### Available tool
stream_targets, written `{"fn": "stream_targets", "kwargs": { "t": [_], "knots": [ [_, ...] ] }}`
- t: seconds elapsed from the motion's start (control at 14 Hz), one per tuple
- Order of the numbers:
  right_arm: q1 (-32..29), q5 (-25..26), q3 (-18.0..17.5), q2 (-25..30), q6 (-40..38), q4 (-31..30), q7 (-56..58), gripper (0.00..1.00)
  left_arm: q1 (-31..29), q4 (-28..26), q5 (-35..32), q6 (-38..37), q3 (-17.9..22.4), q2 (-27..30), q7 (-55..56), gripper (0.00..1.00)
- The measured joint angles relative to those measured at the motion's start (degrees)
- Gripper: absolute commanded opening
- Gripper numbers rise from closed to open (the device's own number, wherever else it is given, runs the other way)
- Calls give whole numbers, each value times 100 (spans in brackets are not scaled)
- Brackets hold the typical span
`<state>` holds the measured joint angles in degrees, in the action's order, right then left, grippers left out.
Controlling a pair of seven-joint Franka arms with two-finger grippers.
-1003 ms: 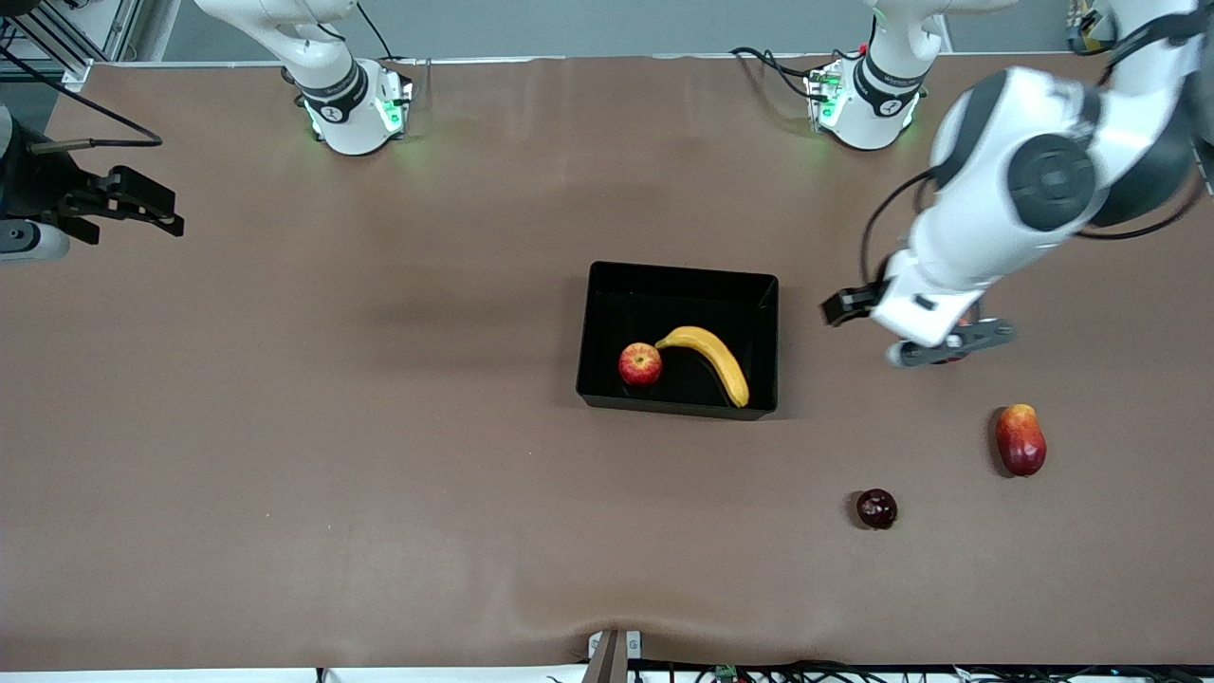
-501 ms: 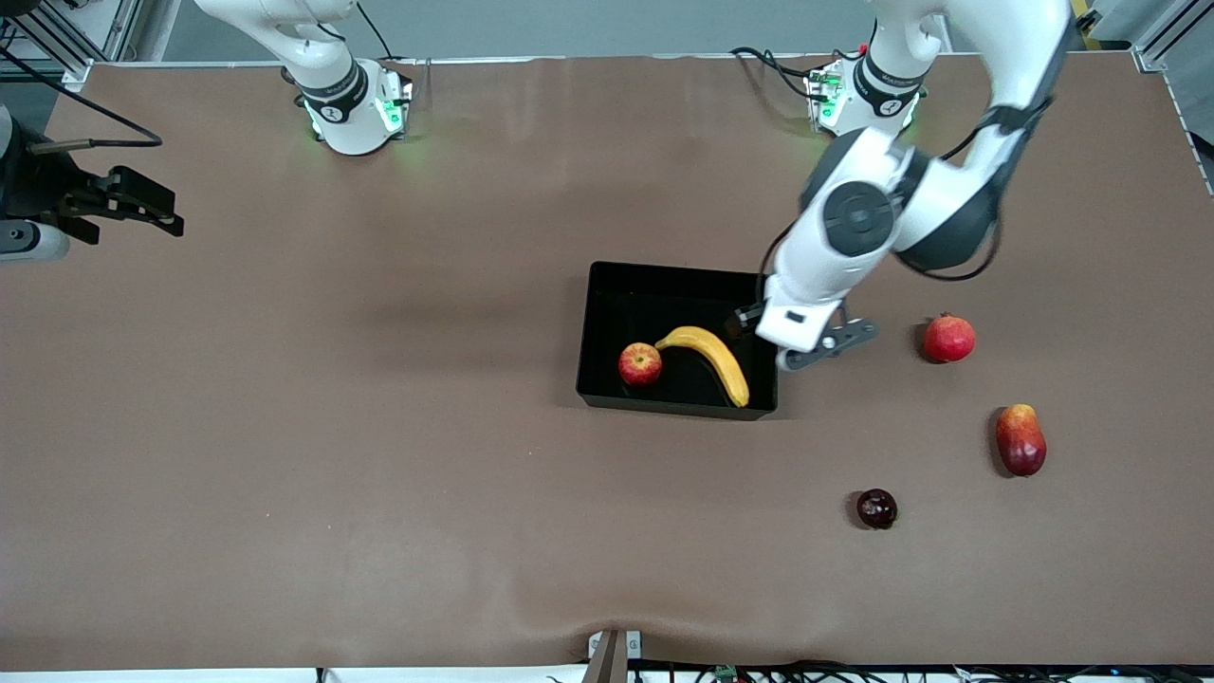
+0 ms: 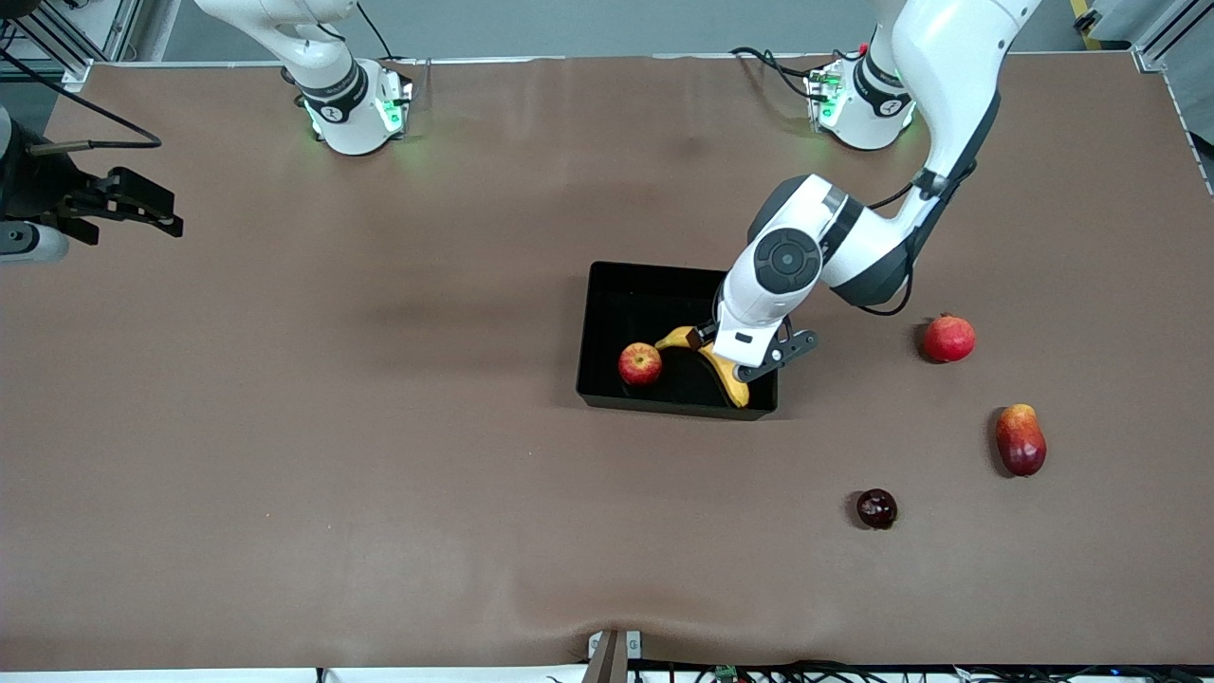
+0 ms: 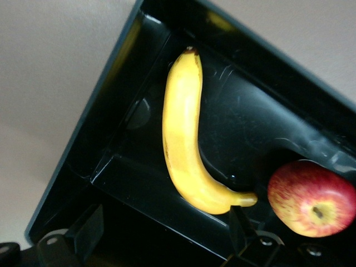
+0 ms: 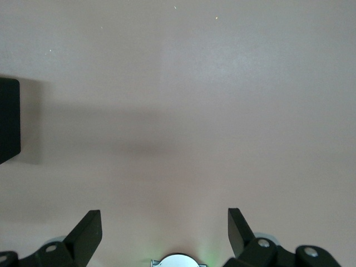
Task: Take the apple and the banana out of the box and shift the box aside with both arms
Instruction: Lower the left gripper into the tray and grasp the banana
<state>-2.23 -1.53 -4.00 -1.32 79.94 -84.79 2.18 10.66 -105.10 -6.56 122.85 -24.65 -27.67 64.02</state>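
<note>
While the left gripper (image 3: 740, 365) hides the banana (image 4: 186, 139) over the box (image 3: 607, 285), jaws wide and empty; right jaws likewise.

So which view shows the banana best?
The left wrist view: the whole banana lies unobstructed in the box. In the front view the left gripper covers its middle. The right wrist view misses it.

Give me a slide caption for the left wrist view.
Open left hand over the black tray holding a banana and an apple.
</note>
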Motion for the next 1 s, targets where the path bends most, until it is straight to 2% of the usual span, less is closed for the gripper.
{"fn": "stream_targets", "kwargs": {
  "t": [0.21, 0.57, 1.0],
  "knots": [
    [0, 0, 0, -11, 0, 0, 0, 100, 15, 1, -427, 97, -2, -245, 375, 100],
    [-42, 0, 24, -12, 0, -1, 0, 100, 159, 3, -758, 577, -3, -643, 768, 100],
    [-100, 0, 53, -59, 15, -3, 0, 100, 162, 6, -1078, 708, -1, -901, 952, 100]
  ]
}}
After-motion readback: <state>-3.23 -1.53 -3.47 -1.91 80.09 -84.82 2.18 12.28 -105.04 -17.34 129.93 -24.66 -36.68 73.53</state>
